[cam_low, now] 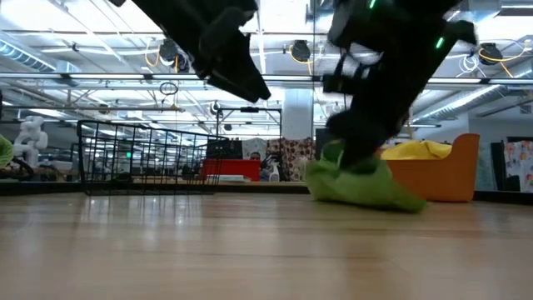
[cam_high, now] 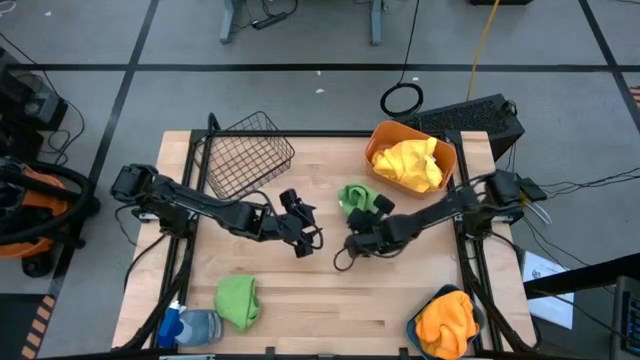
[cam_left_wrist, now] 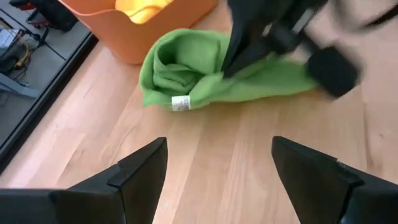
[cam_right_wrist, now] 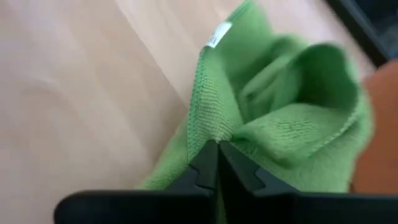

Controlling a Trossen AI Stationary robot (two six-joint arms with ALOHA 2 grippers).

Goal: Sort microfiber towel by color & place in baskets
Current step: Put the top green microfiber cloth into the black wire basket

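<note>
Right tool (shut) on green towel

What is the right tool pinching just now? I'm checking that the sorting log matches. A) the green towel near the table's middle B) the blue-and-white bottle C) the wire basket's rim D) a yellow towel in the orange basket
A: the right tool is shut on a fold of the green towel, which lies on the table beside the orange basket.

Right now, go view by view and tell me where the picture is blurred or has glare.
Low view: ceiling lights glare, right claw on green towel smeared. Left wrist view: right arm blurred. Right wrist view: towel's far folds and table soft. High view: sharp.
</note>
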